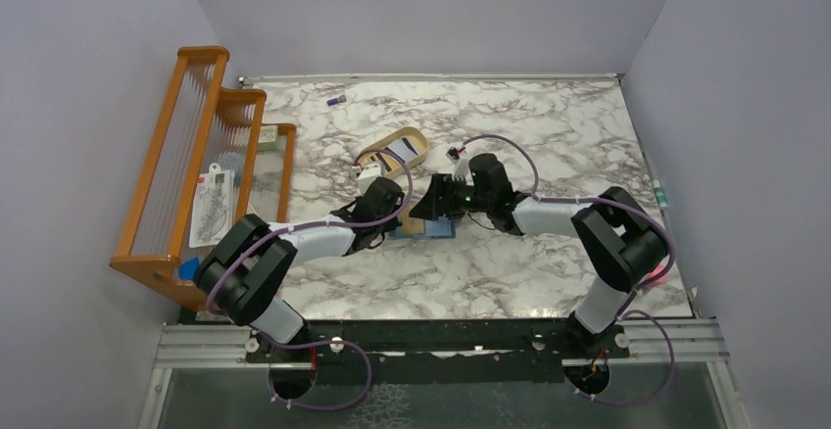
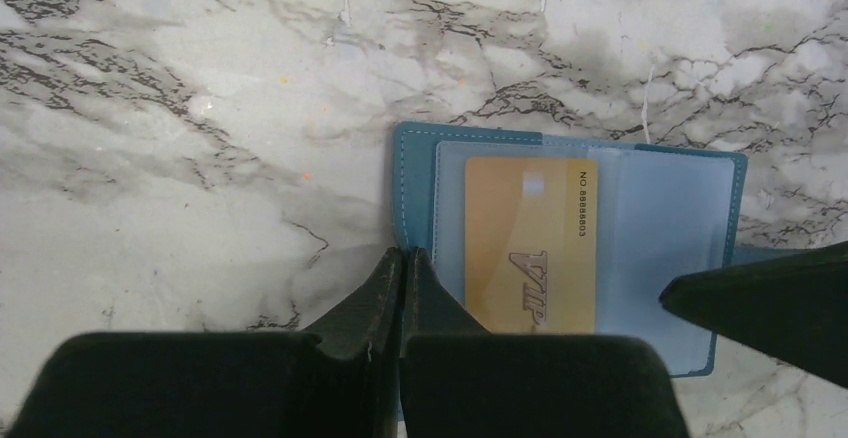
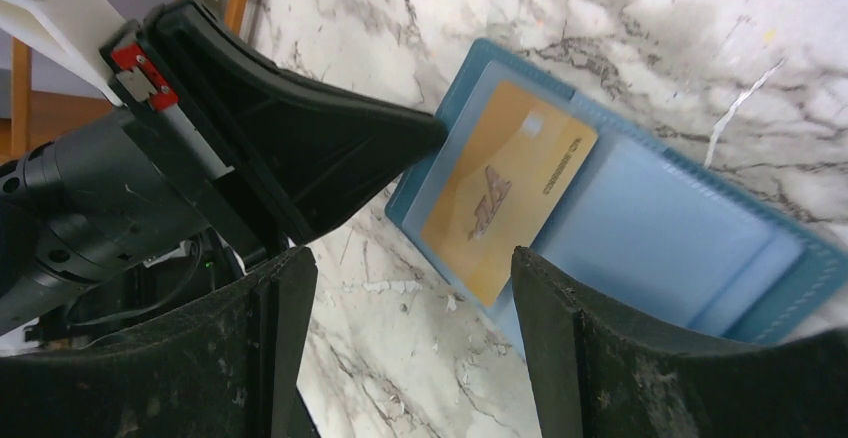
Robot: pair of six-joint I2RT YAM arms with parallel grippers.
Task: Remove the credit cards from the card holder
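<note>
Card holder [image 2: 665, 220] open, left end effector [image 2: 402, 256] at edge

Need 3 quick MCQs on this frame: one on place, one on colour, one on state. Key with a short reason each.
1. Where is the card holder?
A inside a box
B flat on the marble table
C lifted in the air

2. What colour is the card showing in it?
A gold
B red
C black

3. The right gripper is:
A shut on the card
B shut on nothing
C open

Key:
1 B, marble shows all around it.
2 A, a gold face with VIP lettering sits behind the clear pocket.
3 C, the right wrist view shows a wide gap between its fingers.
</note>
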